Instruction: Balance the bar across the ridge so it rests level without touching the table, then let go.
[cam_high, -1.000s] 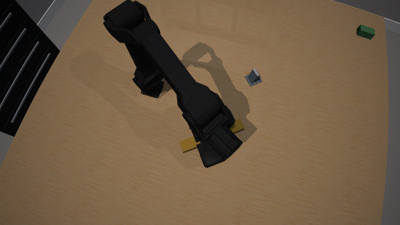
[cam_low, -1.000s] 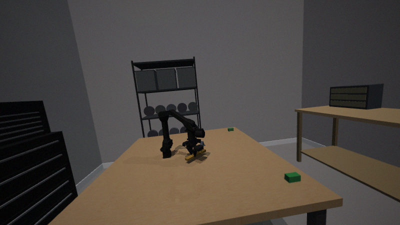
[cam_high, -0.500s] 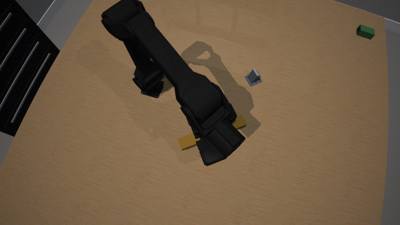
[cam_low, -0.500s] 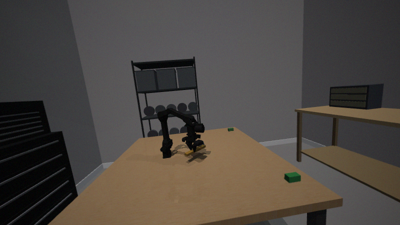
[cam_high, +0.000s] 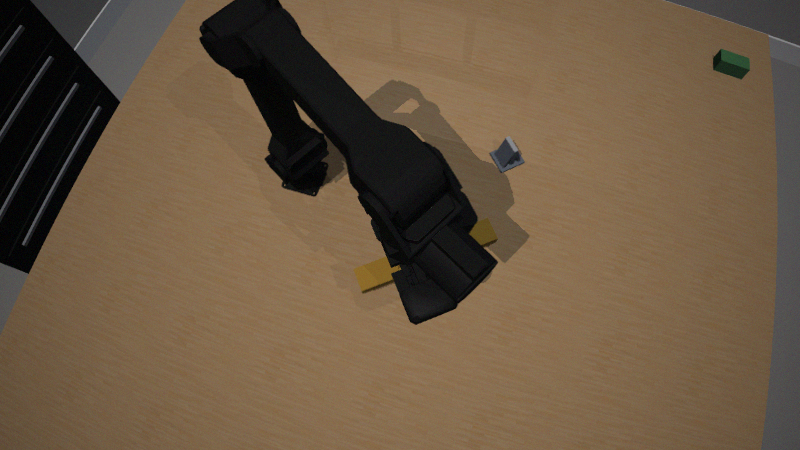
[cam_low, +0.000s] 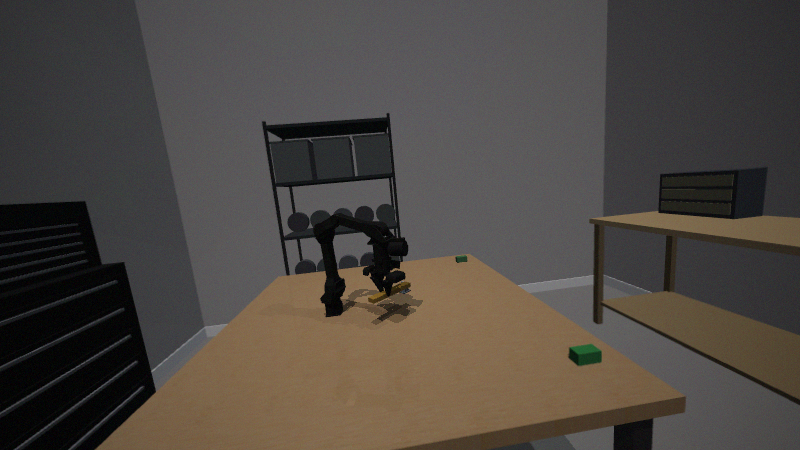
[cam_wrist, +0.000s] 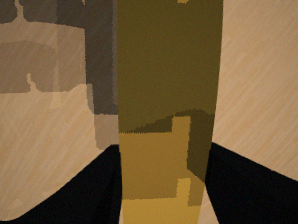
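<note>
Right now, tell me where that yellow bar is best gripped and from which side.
Grip the yellow bar at its middle, from above, fingers across its narrow width. It is long and slim, so a centred hold should keep both ends even for the ridge. The gripper is shut on it about there, both ends showing.

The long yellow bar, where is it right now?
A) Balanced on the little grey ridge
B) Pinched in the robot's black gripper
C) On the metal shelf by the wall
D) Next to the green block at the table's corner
B. The long yellow bar sticks out on both sides of the black gripper, whose fingers are shut on it, while the small grey ridge stands apart with nothing on it.
</note>
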